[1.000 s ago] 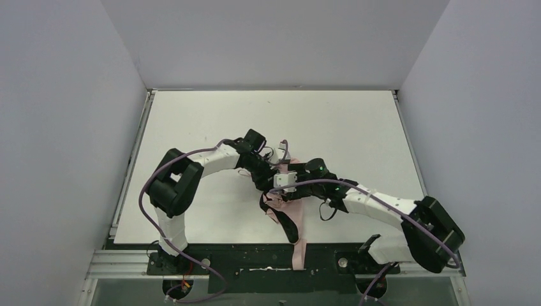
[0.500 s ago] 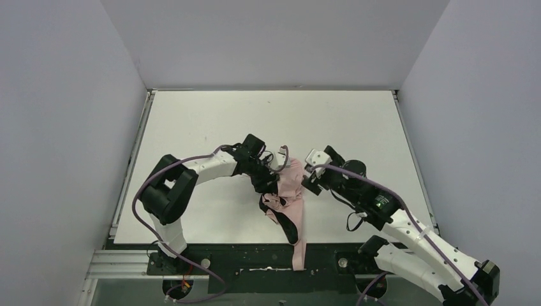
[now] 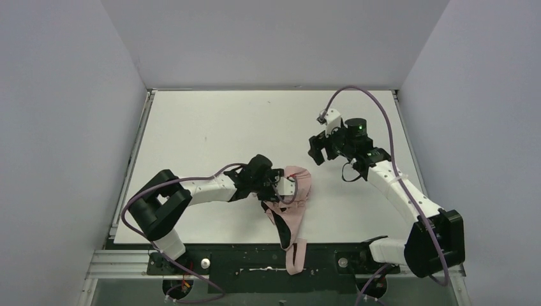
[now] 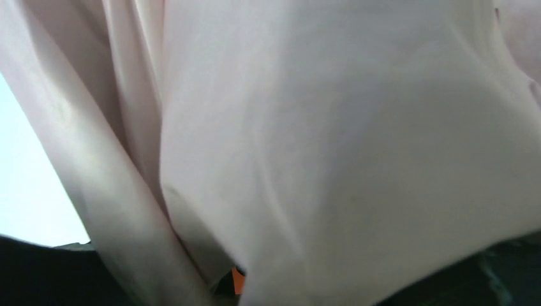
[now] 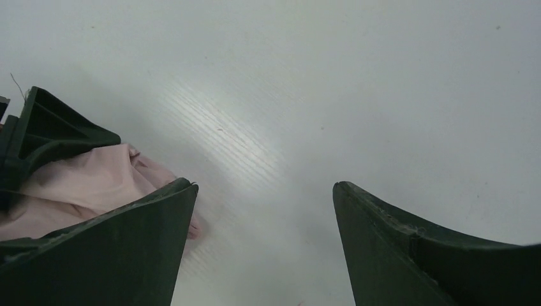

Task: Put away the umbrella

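At near-centre of the bench [image 3: 210,121] you've got the umbrella [image 3: 300,185] as a loose pink bunch, its tail trailing past the near edge. Your left claw [image 3: 279,186] is buried in the fabric. Its wrist view is all pink, so I can't tell if it's clamped. Your right claw [image 5: 265,191] hangs wide open, well apart, gripping nothing. My read: canopy collapsed, not rolled or strapped. Most of the job is left.

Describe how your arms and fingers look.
The left arm and right arm have white links, black joints and a lilac cable running along each. A green light glows near the right wrist. The right gripper has dark, wedge-shaped fingers.
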